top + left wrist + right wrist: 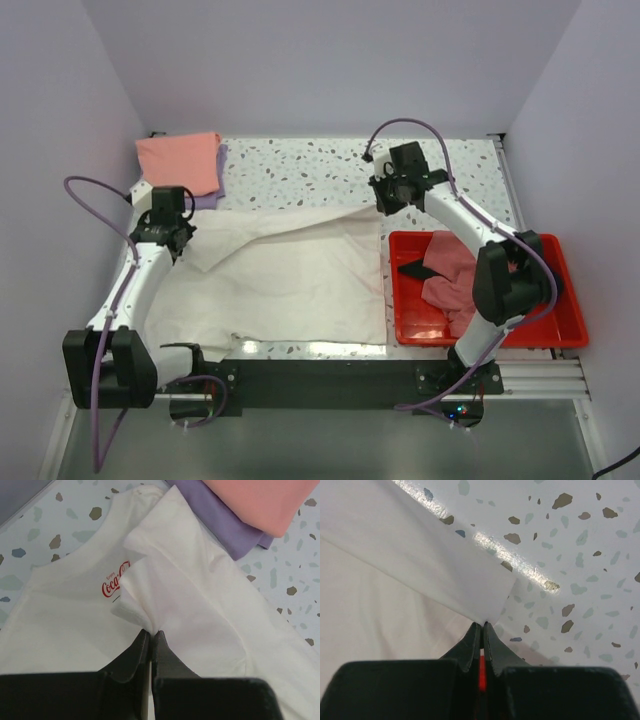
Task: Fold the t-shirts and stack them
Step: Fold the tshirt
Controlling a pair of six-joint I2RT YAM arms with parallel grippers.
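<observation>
A large cream-white t-shirt [280, 280] lies spread over the middle of the table, its red Coca-Cola print [114, 582] showing in the left wrist view. My left gripper [178, 236] is shut on a bunched fold of it [150, 628] near the collar. At the shirt's far right corner, my right gripper [392, 203] is shut on the cloth edge [483, 622] and lifts it off the table. A folded salmon-pink t-shirt [180, 160] rests on a lavender one [212, 196] at the back left. A dusty rose t-shirt [450, 275] and a black one [418, 269] lie crumpled in the tray.
A red plastic tray [560, 330] stands at the right, under my right arm. White walls close the table on the left, back and right. Speckled tabletop [300, 165] shows between the stack and my right gripper. A black rail [320, 378] runs along the near edge.
</observation>
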